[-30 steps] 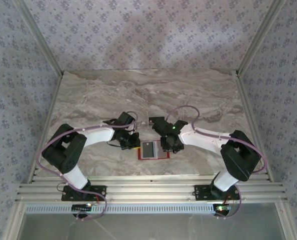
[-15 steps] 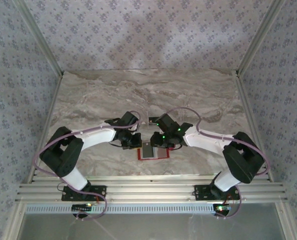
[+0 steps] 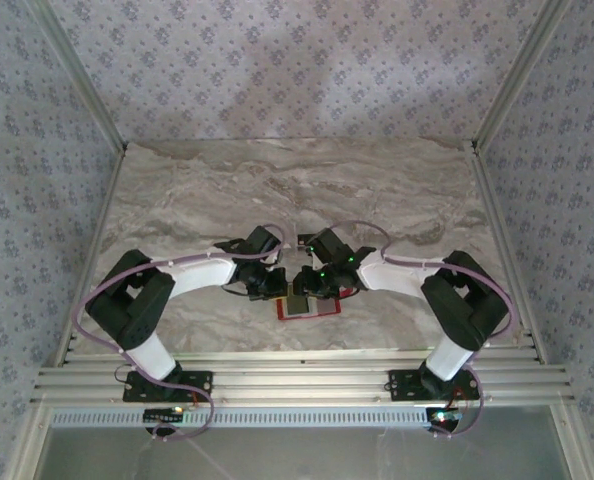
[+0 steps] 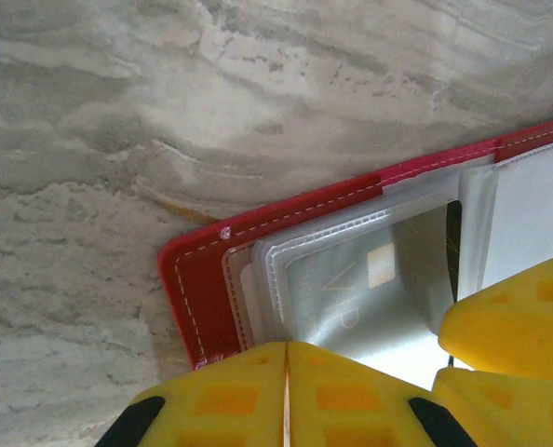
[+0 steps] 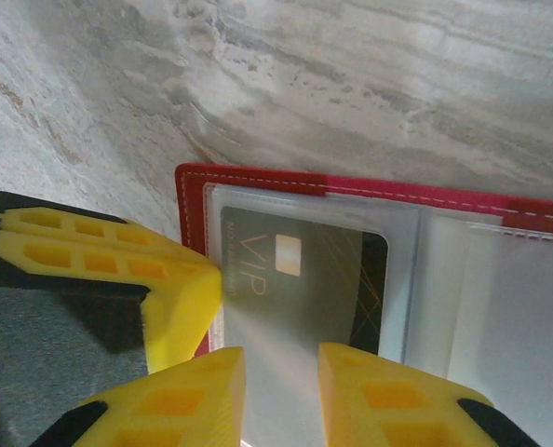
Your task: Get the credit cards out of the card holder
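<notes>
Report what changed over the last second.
The right pincer swung left, from the card holder's right side to above its middle, close beside the left pincer. The left pincer stayed shut at the holder's left edge; the card holder stayed open on the table.

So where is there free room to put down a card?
The far half of the table, beyond both arms, is bare; so are the margins left and right of the arms. It is crowded at near centre, where the left gripper and right gripper meet over the holder.
</notes>
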`<move>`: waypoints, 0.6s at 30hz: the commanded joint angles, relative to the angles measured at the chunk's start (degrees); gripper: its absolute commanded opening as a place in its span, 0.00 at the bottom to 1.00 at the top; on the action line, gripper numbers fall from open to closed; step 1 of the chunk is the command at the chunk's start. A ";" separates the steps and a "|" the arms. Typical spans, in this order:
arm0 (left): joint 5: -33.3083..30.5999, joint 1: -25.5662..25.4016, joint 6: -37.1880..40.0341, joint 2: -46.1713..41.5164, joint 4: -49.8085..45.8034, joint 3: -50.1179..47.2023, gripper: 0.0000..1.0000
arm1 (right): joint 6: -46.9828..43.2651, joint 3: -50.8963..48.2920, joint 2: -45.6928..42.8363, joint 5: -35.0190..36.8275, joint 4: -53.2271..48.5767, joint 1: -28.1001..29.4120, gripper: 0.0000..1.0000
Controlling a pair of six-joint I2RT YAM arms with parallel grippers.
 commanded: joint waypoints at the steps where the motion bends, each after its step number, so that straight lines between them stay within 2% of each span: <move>1: -1.88 -0.22 0.54 1.36 -2.20 -0.88 0.10 | 0.12 -0.58 1.55 -0.70 -0.05 -0.37 0.27; 6: -2.70 -0.22 1.07 1.59 -3.09 -0.64 0.10 | -1.24 -0.16 0.89 3.38 -4.08 -0.27 0.26; 18: -3.09 -0.28 1.73 2.30 -3.91 0.32 0.09 | -2.03 -0.56 -0.77 6.27 -6.62 -0.06 0.27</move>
